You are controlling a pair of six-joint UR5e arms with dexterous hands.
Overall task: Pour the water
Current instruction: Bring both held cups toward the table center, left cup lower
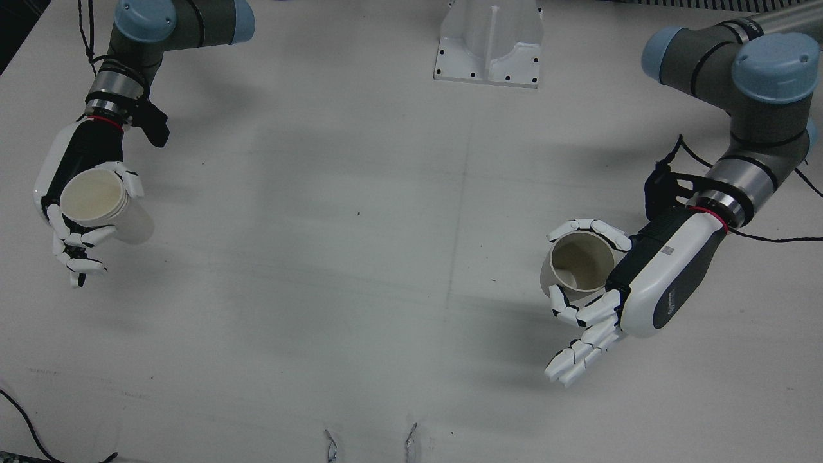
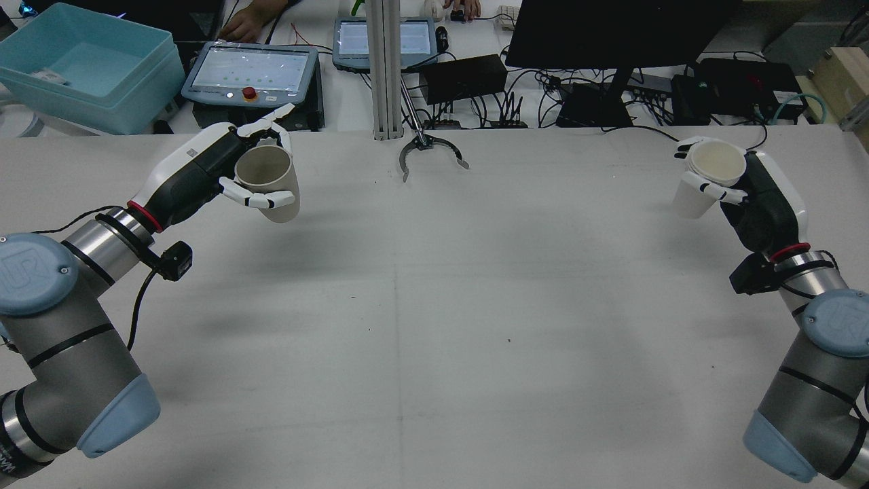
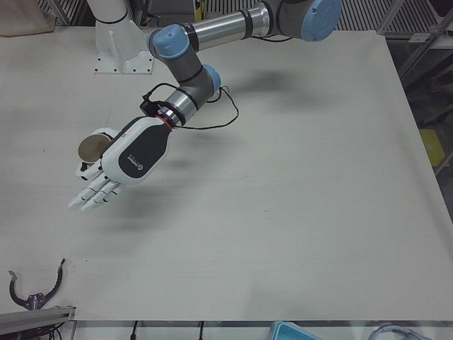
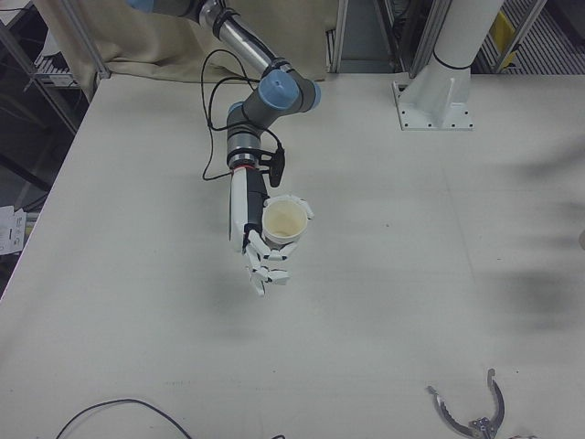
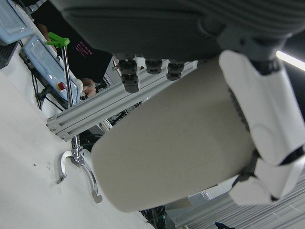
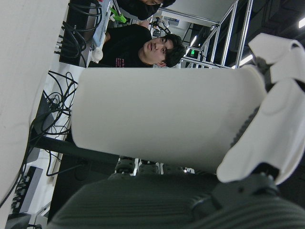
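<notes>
Above opposite ends of the table (image 2: pixel 434 326), each hand already grips a paper cup: the left hand (image 2: pixel 204 173) is closed around the beige cup (image 2: pixel 268 182), the right hand (image 2: pixel 753 197) around the white cup (image 2: pixel 706 173). Both cups are lifted, roughly upright and well apart. Grasping looks done; bringing them together and tipping one remains. No water is visible in either.

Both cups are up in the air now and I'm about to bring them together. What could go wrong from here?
The left robot hand holds its paper cup with only some fingers wrapped, others splayed; tilting it may let it slip. The cups are at opposite sides of the table, so the mouths could end up misaligned. The right robot hand holds the white cup near its rim, which squeezing could deform.
</notes>
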